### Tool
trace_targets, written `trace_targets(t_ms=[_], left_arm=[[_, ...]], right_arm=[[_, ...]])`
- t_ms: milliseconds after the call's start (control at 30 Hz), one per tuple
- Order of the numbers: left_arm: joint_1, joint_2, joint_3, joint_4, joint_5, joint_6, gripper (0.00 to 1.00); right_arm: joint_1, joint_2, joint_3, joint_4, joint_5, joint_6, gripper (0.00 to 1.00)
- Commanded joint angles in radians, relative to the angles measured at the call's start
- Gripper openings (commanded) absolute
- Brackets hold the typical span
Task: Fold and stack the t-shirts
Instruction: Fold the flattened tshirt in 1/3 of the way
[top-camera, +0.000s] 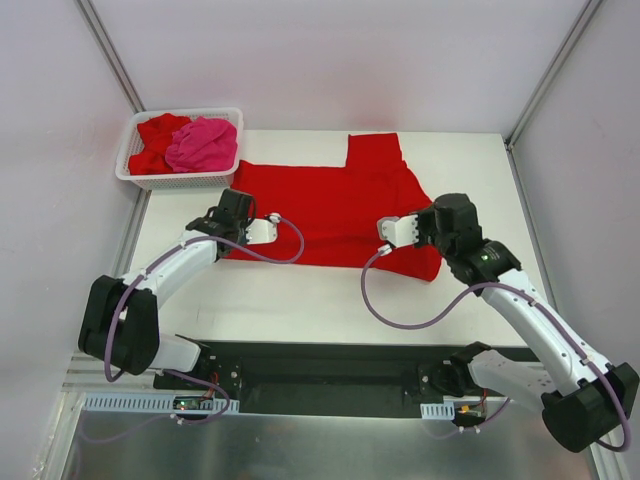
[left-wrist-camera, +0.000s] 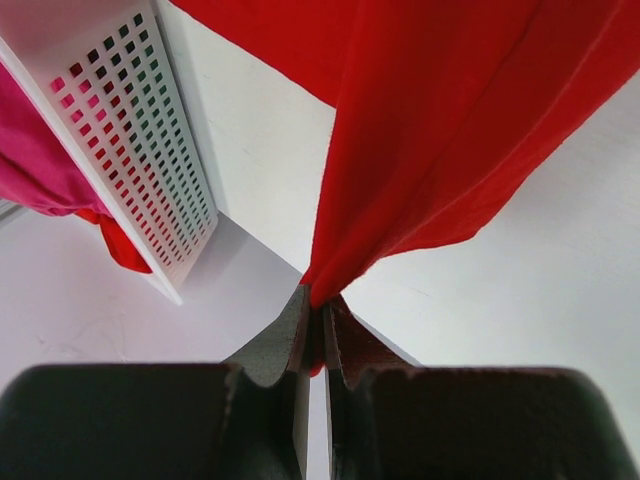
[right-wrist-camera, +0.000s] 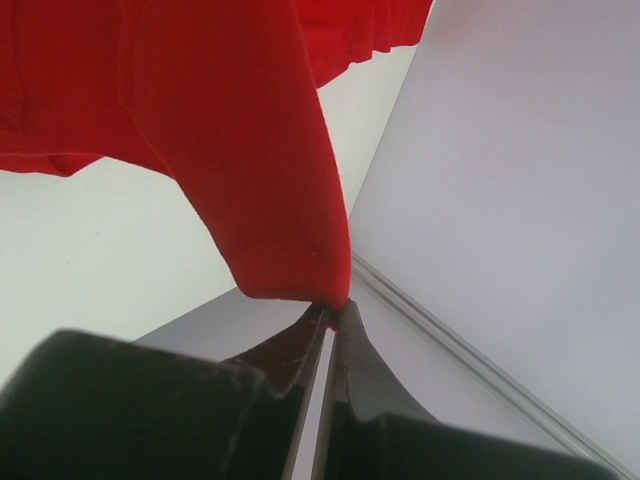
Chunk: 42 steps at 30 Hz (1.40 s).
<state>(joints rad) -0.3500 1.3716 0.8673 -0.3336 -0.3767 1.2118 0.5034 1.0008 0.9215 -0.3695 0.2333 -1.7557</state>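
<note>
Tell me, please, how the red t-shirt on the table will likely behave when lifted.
Probably floppy: the red t-shirt drapes in folds from the left hand and right hand. Likely light, since small pinches hold it. Its middle would probably sag.

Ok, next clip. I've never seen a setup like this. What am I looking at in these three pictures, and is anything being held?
The machine is a pair of robot arms bolted at the near edge of a white table. The wide picture is taken from above and behind them. The two close-ups come from a camera on each wrist, looking along that arm's own dark fingers. One red t-shirt is partly lifted off the table. The left gripper and the right gripper are each shut on its near edge, one toward each end, with a pinch of red cloth between the jaws. At the far left, a white lattice basket holds a pink t-shirt and a crumpled red garment.
</note>
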Motion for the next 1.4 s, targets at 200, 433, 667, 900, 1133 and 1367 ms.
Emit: trace_targets(t_ms=[200,433,667,900,1133,1367], left_arm=[[0.039,0.037,0.025,0.008,-0.03,0.002,0.0],[0.049,0.047,0.036,0.018,-0.03,0.005,0.0],[0.06,0.07,0.055,0.031,-0.031,0.012,0.0],[0.063,0.112,0.099,0.044,-0.033,0.025,0.0],[0.062,0.139,0.134,0.053,-0.033,0.037,0.0],[0.062,0.144,0.131,0.053,-0.034,0.037,0.0]], right_arm=[[-0.034,0.05,0.053,0.102,-0.052,-0.037,0.01],[-0.048,0.091,0.08,0.124,-0.06,-0.05,0.01],[-0.06,0.105,0.086,0.129,-0.061,-0.062,0.01],[-0.066,0.101,0.08,0.118,-0.06,-0.065,0.01],[-0.071,0.102,0.08,0.096,-0.058,-0.059,0.01],[-0.074,0.105,0.076,0.098,-0.066,-0.064,0.01]])
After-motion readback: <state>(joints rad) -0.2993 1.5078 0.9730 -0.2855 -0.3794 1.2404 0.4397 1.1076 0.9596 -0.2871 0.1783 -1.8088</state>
